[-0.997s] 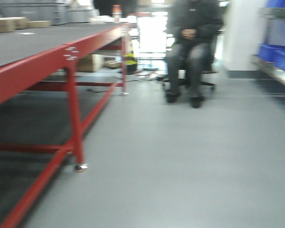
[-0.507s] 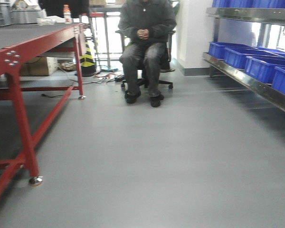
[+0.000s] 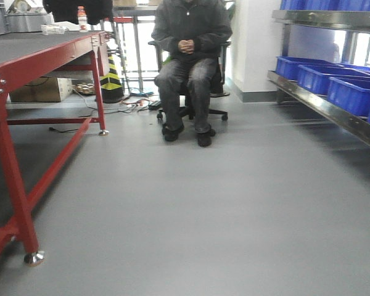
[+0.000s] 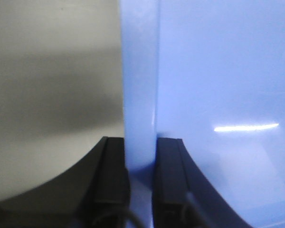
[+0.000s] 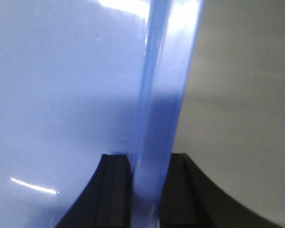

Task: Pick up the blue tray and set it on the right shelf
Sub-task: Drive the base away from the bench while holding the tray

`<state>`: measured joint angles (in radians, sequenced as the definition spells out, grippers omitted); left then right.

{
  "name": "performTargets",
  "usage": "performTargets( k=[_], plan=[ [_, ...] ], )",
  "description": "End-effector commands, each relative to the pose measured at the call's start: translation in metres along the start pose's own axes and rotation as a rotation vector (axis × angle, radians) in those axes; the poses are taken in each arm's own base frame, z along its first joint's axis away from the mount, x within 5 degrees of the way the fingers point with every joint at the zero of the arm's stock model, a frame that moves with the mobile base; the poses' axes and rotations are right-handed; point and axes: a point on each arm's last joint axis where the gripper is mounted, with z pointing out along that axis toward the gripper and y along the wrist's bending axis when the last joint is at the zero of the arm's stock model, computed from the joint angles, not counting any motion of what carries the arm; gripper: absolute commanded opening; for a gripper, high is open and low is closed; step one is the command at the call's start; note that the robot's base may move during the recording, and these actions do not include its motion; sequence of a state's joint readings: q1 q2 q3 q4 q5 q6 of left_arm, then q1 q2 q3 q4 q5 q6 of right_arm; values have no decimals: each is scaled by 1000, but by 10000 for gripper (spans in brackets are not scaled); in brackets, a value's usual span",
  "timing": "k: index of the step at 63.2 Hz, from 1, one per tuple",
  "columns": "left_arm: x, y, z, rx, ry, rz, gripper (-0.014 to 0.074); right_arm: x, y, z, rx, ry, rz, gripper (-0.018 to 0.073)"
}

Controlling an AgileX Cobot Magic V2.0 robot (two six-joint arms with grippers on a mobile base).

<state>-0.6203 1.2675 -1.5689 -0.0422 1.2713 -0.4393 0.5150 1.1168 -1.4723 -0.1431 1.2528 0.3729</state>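
Front view: you've got the red-framed table (image 3: 46, 57) on the left, with its dark worktop running away from the camera. A bottle (image 3: 81, 17) stands near the worktop's far edge. The right shelf (image 3: 320, 108) runs along the right side, well apart from the worktop's right edge, with bare grey floor (image 3: 203, 216) between. Deep blue bins (image 3: 351, 92) sit in a row on the shelf, behind its front lip. A person (image 3: 188, 55) sits on a chair past the worktop's far right corner. Neither the tray nor either gripper shows in this view.

Left wrist view: the left gripper (image 4: 140, 145) is clamped on the blue tray (image 4: 218, 71). The rim runs straight up between the two black fingers (image 4: 115, 164), and both pads touch it, so the gap is only as wide as the rim. The tray's glossy face fills the right of the frame, with floor on the left. The tray is off the worktop, held up.

Right wrist view: the right gripper (image 5: 148, 164) is pinched on the tray's opposite rim in the same way, with both pads against the plastic. The tray's face is on the left here and the floor on the right.
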Motion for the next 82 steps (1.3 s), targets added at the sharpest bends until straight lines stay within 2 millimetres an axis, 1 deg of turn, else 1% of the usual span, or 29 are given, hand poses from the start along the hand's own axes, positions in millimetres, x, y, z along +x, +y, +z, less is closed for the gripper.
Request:
performTargets(
  k=[1,34,82],
  plan=[
    [9,-9,-15,79,57,25,-48,3,3,-11,-44,31,-8,59],
    [11,-13,-16,129,80,12,-48,3,3,-11,-44,30,-8,59],
    [12,-14,-16,133,82,10,-48,2,3,-11,-49,15,-8,59]
  ],
)
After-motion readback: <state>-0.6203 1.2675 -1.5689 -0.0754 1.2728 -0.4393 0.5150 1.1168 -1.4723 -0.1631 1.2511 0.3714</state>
